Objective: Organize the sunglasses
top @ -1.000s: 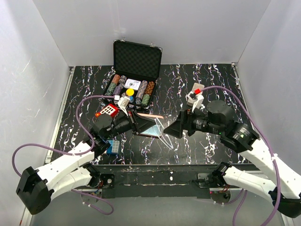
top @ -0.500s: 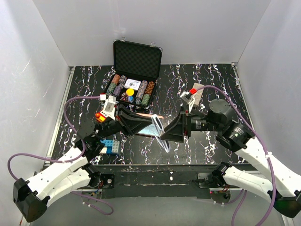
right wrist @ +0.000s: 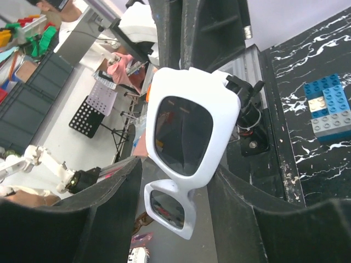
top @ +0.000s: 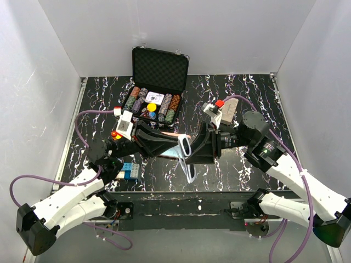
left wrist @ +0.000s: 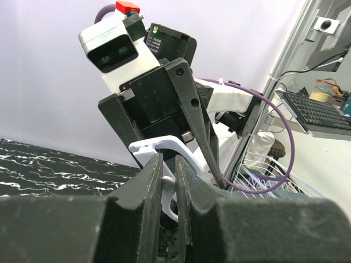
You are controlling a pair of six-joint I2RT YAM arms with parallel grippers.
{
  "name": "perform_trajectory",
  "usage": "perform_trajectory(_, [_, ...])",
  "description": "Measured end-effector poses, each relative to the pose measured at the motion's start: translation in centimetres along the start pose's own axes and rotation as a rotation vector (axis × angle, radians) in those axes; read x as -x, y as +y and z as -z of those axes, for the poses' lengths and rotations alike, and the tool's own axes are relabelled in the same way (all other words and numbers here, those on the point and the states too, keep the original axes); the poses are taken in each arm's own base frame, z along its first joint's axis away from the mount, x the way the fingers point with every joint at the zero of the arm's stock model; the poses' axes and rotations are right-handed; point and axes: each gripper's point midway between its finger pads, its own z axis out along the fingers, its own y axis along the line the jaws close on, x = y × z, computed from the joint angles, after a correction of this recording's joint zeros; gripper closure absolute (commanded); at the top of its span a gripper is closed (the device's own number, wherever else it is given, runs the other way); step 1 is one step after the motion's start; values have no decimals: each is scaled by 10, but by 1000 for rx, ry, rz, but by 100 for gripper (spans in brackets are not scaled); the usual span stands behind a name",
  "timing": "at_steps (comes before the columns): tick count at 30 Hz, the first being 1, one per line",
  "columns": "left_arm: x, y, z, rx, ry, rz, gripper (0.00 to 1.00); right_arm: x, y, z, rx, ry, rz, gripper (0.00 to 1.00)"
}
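The sunglasses (right wrist: 184,137) have a smooth, glossy white plastic frame and dark, shiny lenses; the fingers (right wrist: 109,208) of the right gripper (right wrist: 178,164) on either side of them are matt black plastic. Behind the sunglasses, the table (top: 247,98) is smooth black marble-look sheet with white veins. The poker chip case (top: 160,68) has a dimpled black foam lid lining, and the toy bricks (right wrist: 329,107) are glossy plastic.

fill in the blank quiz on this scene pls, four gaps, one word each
1. The left gripper grips sunglasses with a ____ frame.
2. Their lenses are ____.
3. The black chip case at the back has its lid ____.
4. The blue brick block lies nearer the ____ arm.

Missing words: white; dark; open; left.
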Motion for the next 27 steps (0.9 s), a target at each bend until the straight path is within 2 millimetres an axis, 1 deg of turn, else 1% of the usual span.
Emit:
perform_trajectory(7, [6, -10, 0, -46, -15, -7, 100, -3, 5, 0, 48, 17, 34, 41])
perform_trajectory(15, [15, -17, -4, -77, -39, -23, 100, -5, 6, -3, 97, 37, 55, 41])
perform_trajectory(22, [12, -9, -9, -80, -45, -16, 100, -4, 15, -4, 155, 33, 94, 40])
perform_trajectory(25, [10, -5, -11, -76, -47, -7, 100, -4, 16, -5, 172, 28, 99, 42])
perform_trajectory(27, [11, -5, -12, -79, -51, -8, 100, -4, 15, -7, 175, 28, 92, 45])
